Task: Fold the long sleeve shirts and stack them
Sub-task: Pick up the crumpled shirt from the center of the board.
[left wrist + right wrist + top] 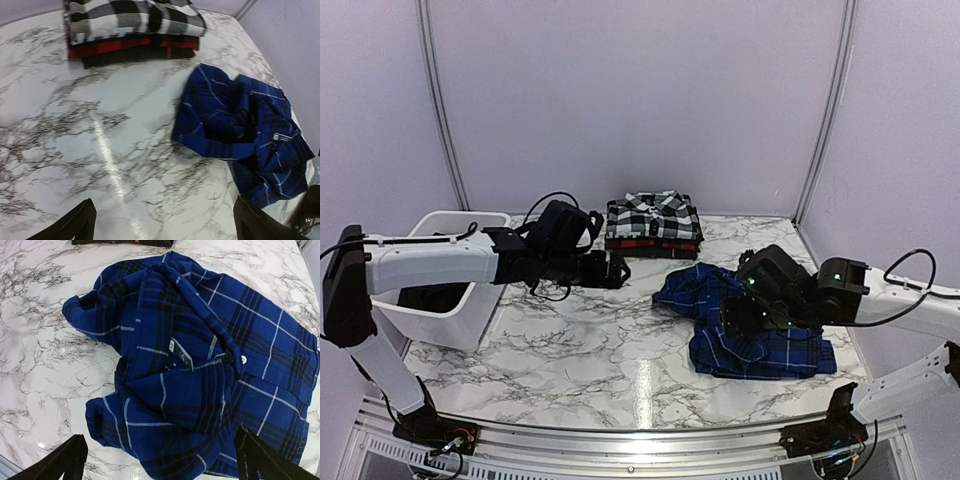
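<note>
Blue shirt (pixel 765 355) lies rumpled at four o'clock; right gripper (pixel 162 460) and left gripper (pixel 162 220) gape empty. Pinching one layer risks dragging it crooked.

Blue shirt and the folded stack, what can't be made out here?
Blue shirt: top view, right arm covers its middle; sleeves lost in folds.
Red-and-black shirt: only an edge shows beneath the black-and-white shirt.
White tub: left arm hides most of its inside.

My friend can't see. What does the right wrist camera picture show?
A crumpled blue plaid shirt lies on a marble table, under the open right gripper. Two black fingertips poke in at the bottom corners.
</note>
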Motion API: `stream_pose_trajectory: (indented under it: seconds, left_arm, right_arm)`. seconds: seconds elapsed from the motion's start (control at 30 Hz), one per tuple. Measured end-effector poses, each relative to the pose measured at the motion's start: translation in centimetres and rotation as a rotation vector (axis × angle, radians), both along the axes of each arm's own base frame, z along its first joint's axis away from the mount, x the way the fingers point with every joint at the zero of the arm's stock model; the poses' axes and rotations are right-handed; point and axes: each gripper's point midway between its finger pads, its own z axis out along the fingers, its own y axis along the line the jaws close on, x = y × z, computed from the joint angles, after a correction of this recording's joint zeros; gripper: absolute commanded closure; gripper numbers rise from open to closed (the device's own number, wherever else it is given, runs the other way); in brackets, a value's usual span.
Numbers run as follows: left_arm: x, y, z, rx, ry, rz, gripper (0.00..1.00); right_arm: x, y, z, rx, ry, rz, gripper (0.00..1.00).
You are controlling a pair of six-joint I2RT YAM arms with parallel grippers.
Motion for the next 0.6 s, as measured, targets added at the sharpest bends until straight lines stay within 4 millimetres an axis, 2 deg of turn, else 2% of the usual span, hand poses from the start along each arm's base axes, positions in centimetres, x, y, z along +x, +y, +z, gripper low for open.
stream_pose_trajectory:
  seconds: [0.07, 0.13, 0.27, 0.43, 0.6]
  left_arm:
    - [-1.3, -2.7, -0.2, -0.05, 0.012, -0.077, 0.01]
    - [-2.3, -5.0, -1.2, -0.08, 0.039, -0.148, 0.01]
    - [-3.3, -8.1, -3.4, -0.072, 0.06, -0.259, 0.01]
    - [-3.5, -10.5, -5.4, -0.013, 0.018, -0.371, 0.01]
    - [-2.3, -12.9, -5.7, 0.014, -0.056, -0.455, 0.02]
  right_arm:
    - [-1.2, 0.1, -0.2, 0.008, 0.012, 0.007, 0.02]
    - [-2.5, 0.2, -1.2, -0.004, 0.039, 0.015, 0.01]
    - [-4.8, -0.3, -3.6, -0.047, 0.1, 0.022, 0.02]
    - [-6.1, -1.6, -6.3, -0.066, 0.15, -0.011, 0.06]
    - [-6.6, -2.4, -8.0, -0.063, 0.168, -0.043, 0.11]
